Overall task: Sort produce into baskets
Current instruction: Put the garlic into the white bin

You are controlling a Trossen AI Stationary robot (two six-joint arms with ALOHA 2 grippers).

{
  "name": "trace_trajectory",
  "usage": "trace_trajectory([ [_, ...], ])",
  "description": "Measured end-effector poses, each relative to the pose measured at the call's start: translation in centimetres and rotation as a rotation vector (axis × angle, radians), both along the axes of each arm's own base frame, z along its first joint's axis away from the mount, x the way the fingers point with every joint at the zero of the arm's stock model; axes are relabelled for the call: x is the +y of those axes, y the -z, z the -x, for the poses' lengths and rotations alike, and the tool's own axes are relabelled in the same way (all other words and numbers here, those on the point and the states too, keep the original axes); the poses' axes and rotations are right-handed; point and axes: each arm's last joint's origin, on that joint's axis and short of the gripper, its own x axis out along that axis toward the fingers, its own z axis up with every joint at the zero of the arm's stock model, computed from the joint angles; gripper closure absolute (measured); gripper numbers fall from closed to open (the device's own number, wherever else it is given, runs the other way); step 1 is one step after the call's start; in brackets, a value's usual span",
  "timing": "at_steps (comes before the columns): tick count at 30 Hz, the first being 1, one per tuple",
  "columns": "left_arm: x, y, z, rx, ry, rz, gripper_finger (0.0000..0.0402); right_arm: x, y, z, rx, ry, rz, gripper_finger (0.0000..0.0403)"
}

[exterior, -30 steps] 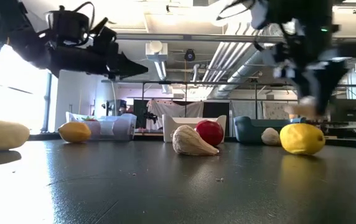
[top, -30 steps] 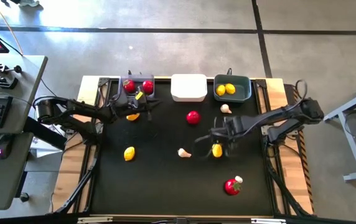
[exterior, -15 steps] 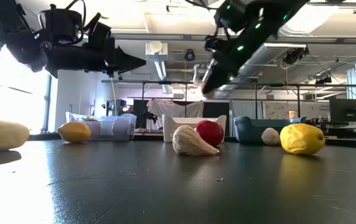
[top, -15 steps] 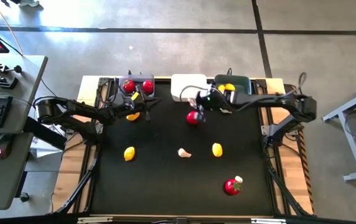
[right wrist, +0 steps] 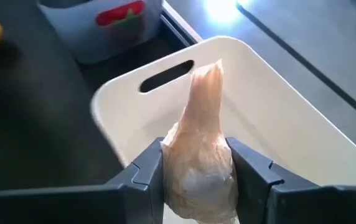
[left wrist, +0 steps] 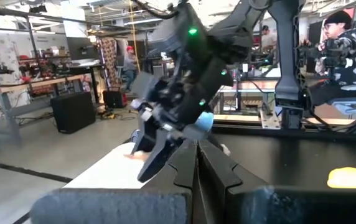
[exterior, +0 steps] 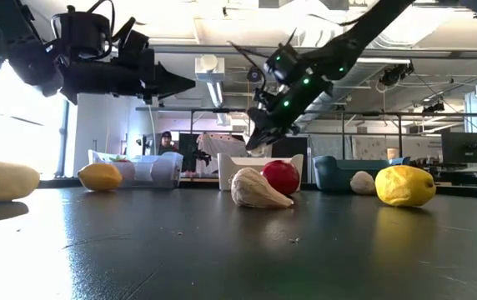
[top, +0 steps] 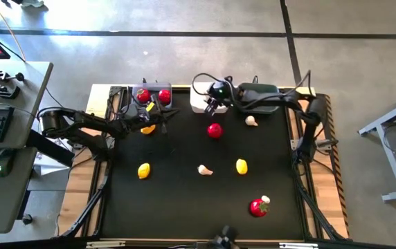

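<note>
1. The right gripper (right wrist: 193, 177) grasps a garlic bulb (right wrist: 198, 149) between its two fingers, the bulb's pointed tip reaching out past the jaws.
2. Beyond and below those jaws lies the white basket (right wrist: 262, 93); the grey basket (right wrist: 100, 34) with a tomato (right wrist: 121, 14) stands farther on.
3. The left gripper (top: 158, 116) is clenched with nothing between its jaws, hanging near the grey basket and a lemon (top: 147, 128).
4. Further produce lies on the black table (top: 184, 200), well apart from both jaws.
</note>
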Motion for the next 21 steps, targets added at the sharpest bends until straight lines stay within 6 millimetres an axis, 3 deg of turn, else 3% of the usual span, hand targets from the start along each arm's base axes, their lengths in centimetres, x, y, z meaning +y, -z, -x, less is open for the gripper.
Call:
trace_trajectory([
  [11,0.0,0.0,0.0,0.000,-0.003,0.000,0.0401,-3.3,1.3,-1.9,0.123,0.009,-0.148,0.0280],
  [21,0.1,0.5,0.0,0.034,-0.023,0.066,0.0401,-3.8,2.5,-2.7,0.183,0.010,-0.185,0.0223],
])
